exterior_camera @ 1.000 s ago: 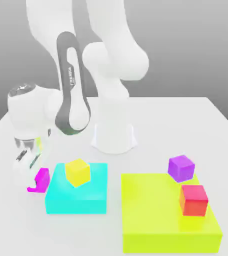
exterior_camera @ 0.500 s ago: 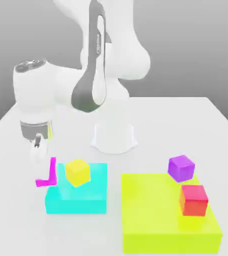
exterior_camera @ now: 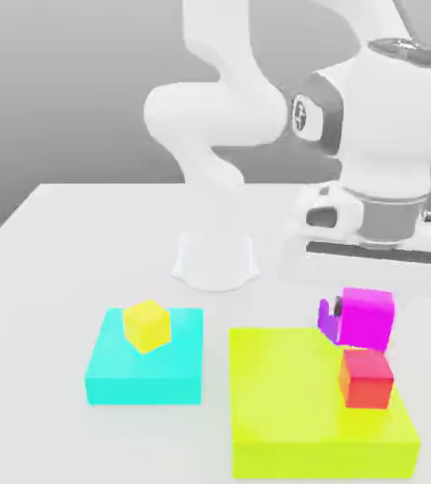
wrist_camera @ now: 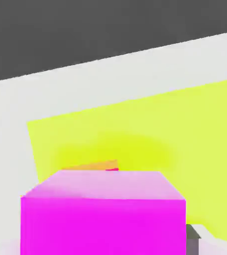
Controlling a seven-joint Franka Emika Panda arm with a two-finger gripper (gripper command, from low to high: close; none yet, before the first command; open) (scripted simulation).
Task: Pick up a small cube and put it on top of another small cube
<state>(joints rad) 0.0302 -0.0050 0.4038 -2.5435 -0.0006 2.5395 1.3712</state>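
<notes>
The small magenta cube (exterior_camera: 368,319) hangs under my gripper (exterior_camera: 365,301), which is shut on it, at the exterior view's right. It hovers over the far corner of the flat lime block (exterior_camera: 295,397). It covers most of the violet cube (exterior_camera: 326,327) behind it. A red cube (exterior_camera: 366,378) sits on the lime block just below and in front of the held cube. In the hand view the magenta cube (wrist_camera: 103,211) is close up, with the lime block (wrist_camera: 185,129) beyond it and a thin red-orange sliver (wrist_camera: 105,166) just past its top edge.
A yellow cube (exterior_camera: 147,325) rests on the flat cyan block (exterior_camera: 144,373) at the exterior view's left. The arm's white base (exterior_camera: 215,260) stands behind the two blocks. The white table (exterior_camera: 49,284) spreads around them.
The arm swung from the exterior view's left, beside the cyan block, across to the right. It lifted the magenta cube off the table and carried it over the lime block.
</notes>
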